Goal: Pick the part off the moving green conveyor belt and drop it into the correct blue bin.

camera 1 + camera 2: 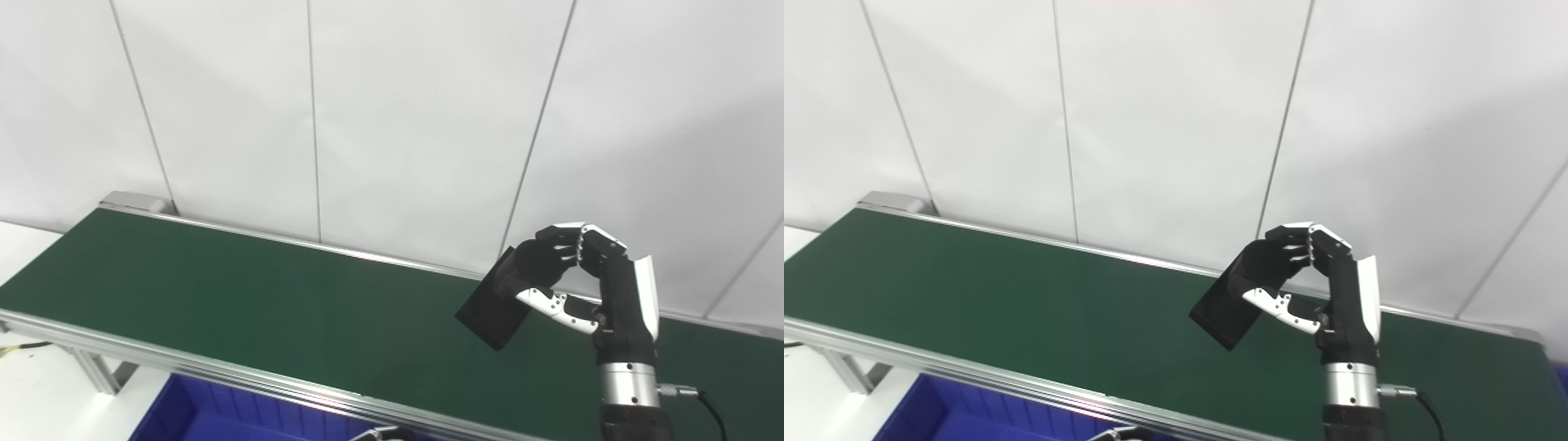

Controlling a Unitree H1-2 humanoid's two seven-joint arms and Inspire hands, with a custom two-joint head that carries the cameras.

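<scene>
We are holding the flat black part [493, 309] in our right hand [582, 275], fingers [554, 239] curled over its upper end and the thumb [554, 304] pressing from below, so the part is hanging tilted, clear of the green conveyor belt [245, 294] beneath it. Since the grip is catching only one end, we are judging that the carry should stay slow and level, without wrist swings that could let the part pivot or slip out. The blue bin [202, 410] is showing just past the belt's near rail [184, 361], toward the lower left, so we should bring the part over the rail and above the opening before releasing. The left hand [383, 433] is barely peeking in at the bottom edge; we cannot tell its state.
</scene>
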